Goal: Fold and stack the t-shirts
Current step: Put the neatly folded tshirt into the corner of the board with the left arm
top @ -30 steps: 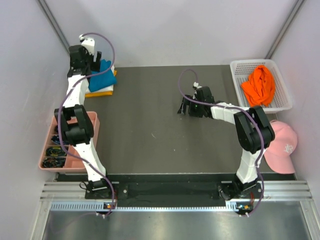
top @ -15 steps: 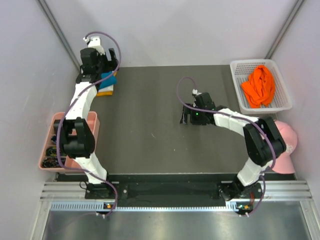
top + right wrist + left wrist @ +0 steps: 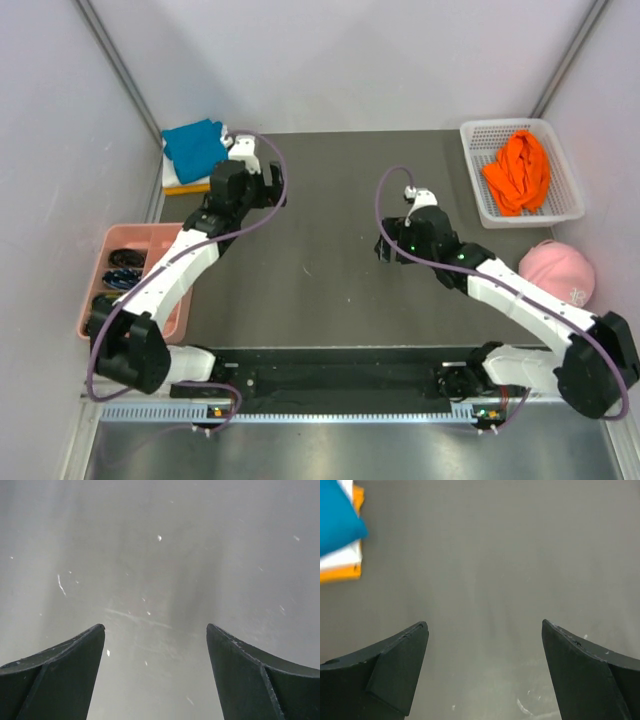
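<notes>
Three folded tees stacked at back-left: teal-blue cloth t-shirt (image 3: 195,148) on top, white cloth t-shirt (image 3: 340,560) under it, yellow-orange cloth t-shirt (image 3: 337,574) at bottom. Left gripper (image 3: 485,625) near stack, fingers spread wide, empty. Right gripper (image 3: 155,627) mid-table, fingers also spread (nothing btwn them). Bright orange crumpled t-shirt (image 3: 518,170) lies in white mesh plastic basket (image 3: 572,205), far right.

Four t-shirts are in view: one teal-blue shirt (image 3: 193,145), one white shirt (image 3: 342,557), one yellow-orange shirt (image 3: 337,574) and one bright orange shirt (image 3: 518,170). There is one white basket (image 3: 570,205), one pink cap (image 3: 555,275), one pink tray (image 3: 130,231) and one bench (image 3: 320,250). Two hands show: the left hand (image 3: 484,624) and the right hand (image 3: 156,626).
</notes>
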Motion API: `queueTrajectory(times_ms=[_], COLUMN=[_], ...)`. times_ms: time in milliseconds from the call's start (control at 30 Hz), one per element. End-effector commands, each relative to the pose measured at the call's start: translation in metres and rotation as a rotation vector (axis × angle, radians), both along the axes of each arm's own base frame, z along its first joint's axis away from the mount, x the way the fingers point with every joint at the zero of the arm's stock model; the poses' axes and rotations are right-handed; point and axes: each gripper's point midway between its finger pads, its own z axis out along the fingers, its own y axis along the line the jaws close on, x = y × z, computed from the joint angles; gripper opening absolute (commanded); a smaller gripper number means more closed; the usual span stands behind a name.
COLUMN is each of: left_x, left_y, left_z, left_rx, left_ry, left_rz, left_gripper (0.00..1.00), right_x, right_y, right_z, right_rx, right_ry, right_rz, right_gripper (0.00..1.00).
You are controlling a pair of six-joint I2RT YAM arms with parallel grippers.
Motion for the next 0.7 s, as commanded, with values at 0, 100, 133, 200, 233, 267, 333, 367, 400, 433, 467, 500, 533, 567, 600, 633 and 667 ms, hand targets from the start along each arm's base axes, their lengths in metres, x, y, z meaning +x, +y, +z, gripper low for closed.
queueTrajectory(times_ms=[0,100,133,200,233,267,333,367,400,433,467,500,533,567,600,633,667], left_x=[-0.024,-0.042,-0.048,-0.058,-0.062,-0.065,-0.073,-0.075,-0.079,-0.082,-0.083,-0.087,-0.090,-0.091,-0.093,-0.094,-0.096], left_y=[0.021,0.030,0.035,0.041,0.049,0.052,0.059,0.065,0.068,0.071,0.076,0.078,0.080,0.080,0.084,0.084,0.085], left_z=[-0.015,-0.027,-0.023,-0.040,-0.038,-0.041,-0.051,-0.053,-0.062,-0.060,-0.062,-0.069,-0.067,-0.068,-0.073,-0.070,-0.071], left_rx=[-0.022,-0.039,-0.048,-0.054,-0.058,-0.059,-0.059,-0.053,-0.042,-0.046,-0.043,-0.042,-0.047,-0.048,-0.044,-0.047,-0.053], left_ry=[-0.025,-0.043,-0.060,-0.045,-0.062,-0.065,-0.059,-0.065,-0.052,-0.066,-0.071,-0.067,-0.082,-0.088,-0.084,-0.092,-0.086], left_rz=[0.101,0.120,0.145,0.167,0.204,0.219,0.251,0.281,0.288,0.296,0.322,0.329,0.333,0.336,0.350,0.349,0.359], left_gripper=[0.99,0.99,0.99,0.99,0.99,0.99,0.99,0.99,0.99,0.99,0.99,0.99,0.99,0.99,0.99,0.99,0.99], right_x=[-0.017,-0.031,-0.036,-0.042,-0.045,-0.048,-0.050,-0.052,-0.054,-0.055,-0.056,-0.057,-0.058,-0.059,-0.060,-0.061,-0.061], right_y=[-0.031,-0.048,-0.054,-0.067,-0.073,-0.078,-0.087,-0.089,-0.092,-0.093,-0.095,-0.097,-0.097,-0.098,-0.099,-0.100,-0.100], right_z=[0.014,0.015,0.010,0.012,0.007,0.008,0.006,0.008,0.007,0.008,0.008,0.009,0.008,0.008,0.007,0.006,0.005], right_rx=[-0.001,-0.001,-0.013,-0.020,-0.029,-0.029,-0.040,-0.034,-0.042,-0.043,-0.043,-0.044,-0.045,-0.044,-0.048,-0.053,-0.055], right_ry=[-0.074,-0.085,-0.079,-0.096,-0.095,-0.104,-0.114,-0.122,-0.118,-0.117,-0.116,-0.116,-0.115,-0.115,-0.114,-0.108,-0.106], right_rz=[-0.108,-0.151,-0.162,-0.205,-0.218,-0.231,-0.266,-0.269,-0.282,-0.286,-0.290,-0.295,-0.293,-0.297,-0.298,-0.298,-0.295], right_gripper=[0.83,0.83,0.83,0.83,0.83,0.84,0.84,0.84,0.84,0.84,0.84,0.84,0.84,0.84,0.84,0.84,0.84])
